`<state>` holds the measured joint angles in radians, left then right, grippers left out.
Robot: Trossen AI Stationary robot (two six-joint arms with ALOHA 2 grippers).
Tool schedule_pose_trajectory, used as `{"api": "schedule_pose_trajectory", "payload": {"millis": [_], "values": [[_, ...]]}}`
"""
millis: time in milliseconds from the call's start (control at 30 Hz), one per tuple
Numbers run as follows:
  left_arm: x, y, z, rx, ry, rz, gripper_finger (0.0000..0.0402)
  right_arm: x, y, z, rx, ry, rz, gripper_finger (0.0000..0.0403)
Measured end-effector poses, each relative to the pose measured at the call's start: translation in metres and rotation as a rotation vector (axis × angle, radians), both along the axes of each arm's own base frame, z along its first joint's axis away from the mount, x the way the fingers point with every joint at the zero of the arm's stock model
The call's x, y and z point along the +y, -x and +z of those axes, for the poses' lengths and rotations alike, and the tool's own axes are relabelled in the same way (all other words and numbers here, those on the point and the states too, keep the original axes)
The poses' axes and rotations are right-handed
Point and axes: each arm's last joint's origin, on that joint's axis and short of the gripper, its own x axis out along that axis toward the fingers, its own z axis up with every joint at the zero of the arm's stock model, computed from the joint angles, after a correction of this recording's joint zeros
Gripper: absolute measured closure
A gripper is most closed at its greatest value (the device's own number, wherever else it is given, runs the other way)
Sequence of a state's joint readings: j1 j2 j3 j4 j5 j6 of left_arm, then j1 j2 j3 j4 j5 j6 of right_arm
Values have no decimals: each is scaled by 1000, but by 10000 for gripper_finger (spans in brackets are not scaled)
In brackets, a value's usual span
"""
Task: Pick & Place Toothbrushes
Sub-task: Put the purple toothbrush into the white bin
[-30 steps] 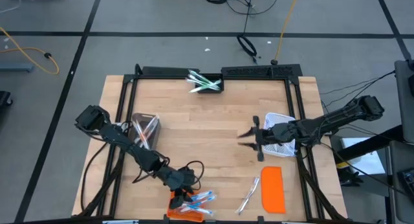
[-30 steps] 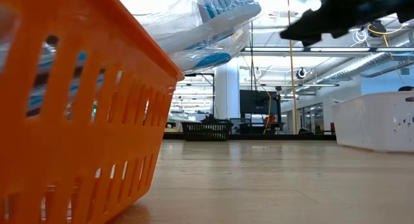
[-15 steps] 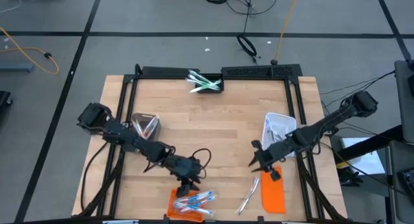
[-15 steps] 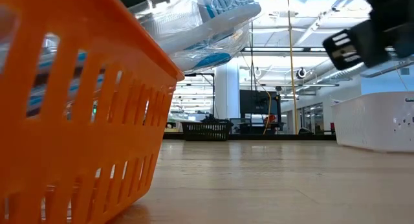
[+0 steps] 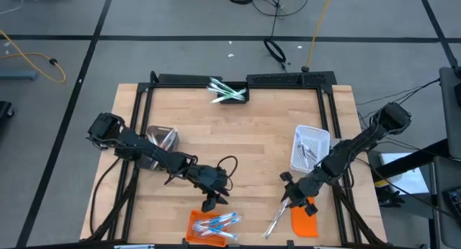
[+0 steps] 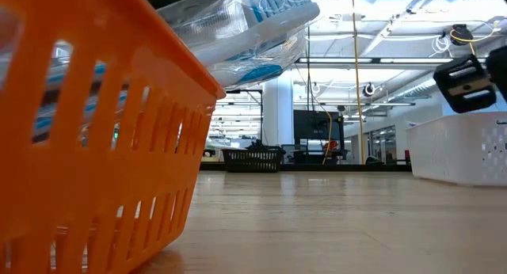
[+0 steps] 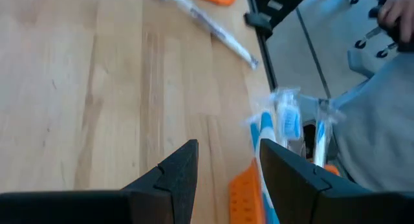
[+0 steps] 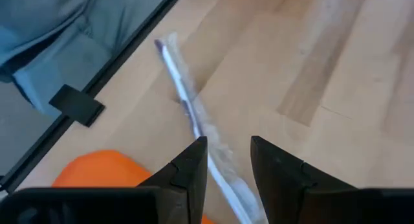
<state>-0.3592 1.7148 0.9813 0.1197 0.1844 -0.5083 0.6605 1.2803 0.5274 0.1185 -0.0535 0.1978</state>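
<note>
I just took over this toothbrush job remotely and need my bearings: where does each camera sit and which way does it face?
High: overhead, straight down; both arms, left tool above the orange basket, right tool.
Low: table height, facing the room; orange basket wall, part of one arm.
Left wrist: past open fingers onto the basket's blue toothbrushes.
Right wrist: past open fingers onto a wrapped toothbrush.
Shared: that toothbrush in high view too.

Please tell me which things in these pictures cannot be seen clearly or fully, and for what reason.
- Orange basket: low view, cut off by the left edge; it blocks the left part of the table.
- Toothbrushes in the white basket: high view, too small to count.
- Wrapped toothbrush on the table: right wrist view, its near end is hidden between the right gripper fingers; contact unclear.
- Left gripper: open, nothing between the fingers; the blue toothbrushes beyond are blurred.
</note>
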Motion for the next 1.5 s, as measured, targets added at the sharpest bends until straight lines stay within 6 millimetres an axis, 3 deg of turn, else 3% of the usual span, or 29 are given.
{"api": "schedule_pose_trajectory", "payload": {"millis": [333, 667, 933, 1333, 1500], "values": [[8, -7, 5, -76, -3, 7, 236, 17, -1, -30, 30, 99, 37, 291], [10, -8, 6, -85, -1, 17, 236, 20, -6, -53, 54, 172, 9, 295], [10, -8, 7, -94, -3, 14, 236, 19, -6, -52, 39, 195, -1, 389], [10, -8, 7, -96, -5, 15, 236, 17, -6, -51, 38, 198, -7, 395], [13, -10, 8, -114, 1, 23, 236, 12, -5, -41, -7, 230, -37, 395]]}}
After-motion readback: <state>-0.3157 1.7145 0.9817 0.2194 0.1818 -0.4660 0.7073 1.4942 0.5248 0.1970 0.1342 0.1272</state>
